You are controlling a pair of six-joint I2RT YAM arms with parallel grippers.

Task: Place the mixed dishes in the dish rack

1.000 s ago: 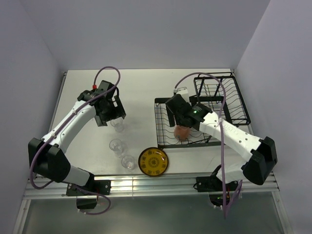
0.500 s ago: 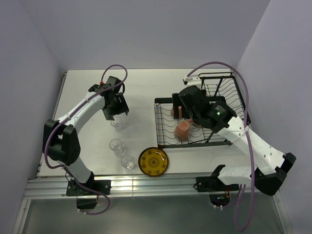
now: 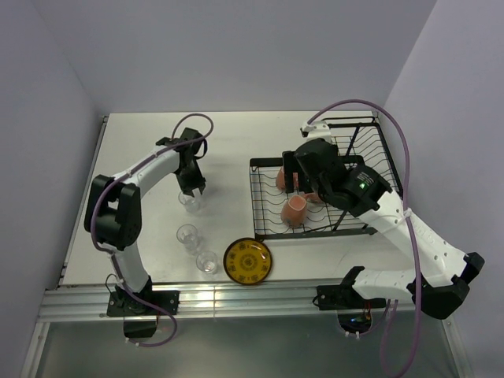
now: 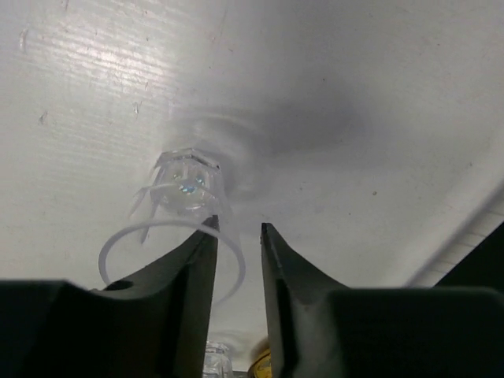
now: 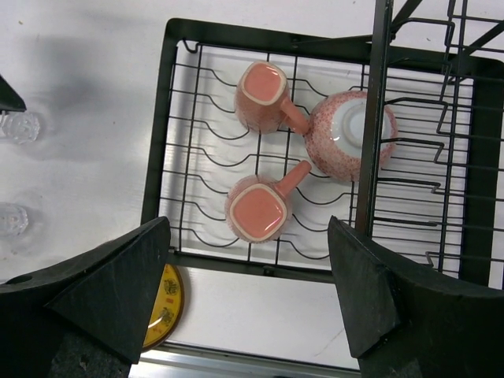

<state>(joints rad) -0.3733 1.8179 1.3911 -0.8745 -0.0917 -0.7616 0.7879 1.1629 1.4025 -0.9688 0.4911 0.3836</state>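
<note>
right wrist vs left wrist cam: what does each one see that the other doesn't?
Right wrist only: the dish rack tray holding the far mug, the near mug and the bowl, all upside down. Left wrist only: a close-up of the left gripper, fingers narrowly parted, with the glass rim running through the gap. Both: that glass, a second glass, a sliver of the yellow plate and the white table.

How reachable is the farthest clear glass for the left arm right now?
Likely yes: the left gripper sits right over the glass, the rim appearing to run between its narrowly parted fingers, and nothing stands in the way.
</note>
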